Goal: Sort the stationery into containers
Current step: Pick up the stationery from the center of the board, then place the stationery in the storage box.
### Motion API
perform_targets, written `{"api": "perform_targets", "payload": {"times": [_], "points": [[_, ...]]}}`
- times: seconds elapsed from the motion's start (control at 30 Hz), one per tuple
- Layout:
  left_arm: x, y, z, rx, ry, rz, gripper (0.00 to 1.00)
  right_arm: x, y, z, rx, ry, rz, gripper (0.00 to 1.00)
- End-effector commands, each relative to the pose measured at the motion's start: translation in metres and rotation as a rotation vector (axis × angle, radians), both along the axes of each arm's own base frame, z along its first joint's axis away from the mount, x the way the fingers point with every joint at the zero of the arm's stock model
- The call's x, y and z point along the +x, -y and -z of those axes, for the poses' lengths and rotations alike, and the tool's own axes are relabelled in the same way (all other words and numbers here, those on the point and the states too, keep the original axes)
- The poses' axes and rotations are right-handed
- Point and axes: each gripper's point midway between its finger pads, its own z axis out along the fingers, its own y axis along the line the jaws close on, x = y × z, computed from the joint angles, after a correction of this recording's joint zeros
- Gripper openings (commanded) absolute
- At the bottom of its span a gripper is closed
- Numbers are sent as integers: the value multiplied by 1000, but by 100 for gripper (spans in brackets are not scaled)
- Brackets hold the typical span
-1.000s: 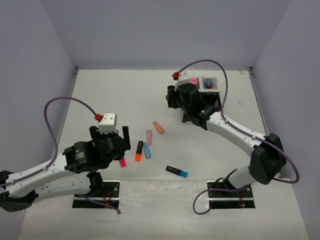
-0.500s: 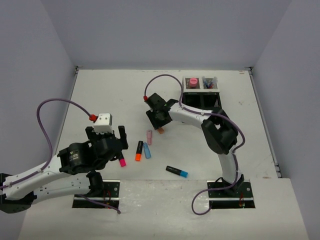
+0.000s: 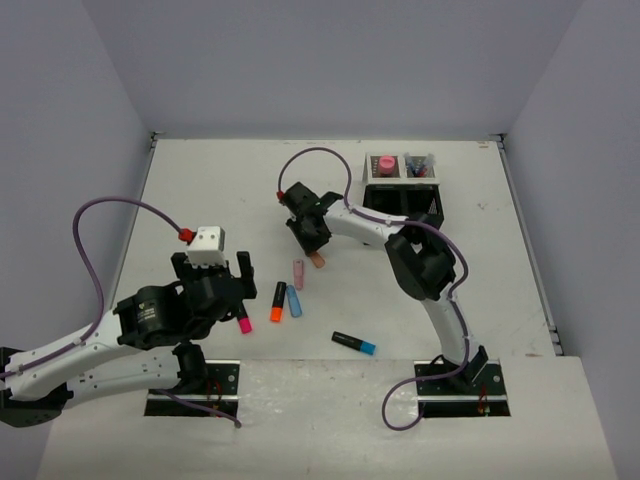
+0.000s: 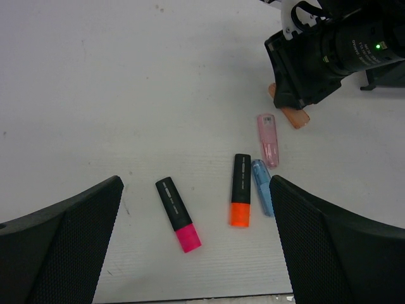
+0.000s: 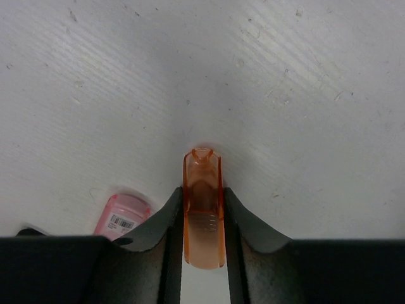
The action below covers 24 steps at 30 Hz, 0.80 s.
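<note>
My right gripper (image 3: 314,250) is down at the table's middle, its jaws shut on the peach highlighter (image 5: 204,209), which also shows in the top view (image 3: 317,262) and the left wrist view (image 4: 295,116). My left gripper (image 3: 242,290) is open and empty above a pink-capped black highlighter (image 4: 178,214). Beside it lie an orange-capped black highlighter (image 4: 240,198), a pale blue highlighter (image 4: 262,194) and a pale pink highlighter (image 4: 268,140). A black highlighter with a blue cap (image 3: 354,343) lies nearer the front. The black mesh organizer (image 3: 404,198) stands at the back right with a pink glue stick (image 3: 385,163) in it.
Purple cables loop over both arms. The pale pink highlighter (image 5: 123,217) lies just left of my right fingers (image 5: 166,218). The white walls close the table on three sides.
My right arm has swung from the organizer to the table's middle and closed on the peach highlighter. My left arm has barely moved.
</note>
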Motion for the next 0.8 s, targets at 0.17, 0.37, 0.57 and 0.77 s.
{"api": "perform_targets", "payload": {"times": [0.17, 0.37, 0.57, 0.77], "points": [[5, 4, -12, -33, 37, -2, 100, 17, -11, -140, 278, 310, 15, 0], [5, 4, -12, -37, 40, 0, 100, 45, 103, -251, 393, 916, 492, 0], [4, 4, -11, -42, 38, 6, 100, 85, 186, -249, 427, 1041, 820, 0], [4, 5, -12, -46, 39, 12, 100, 98, 189, -240, 416, 1064, 792, 0]]}}
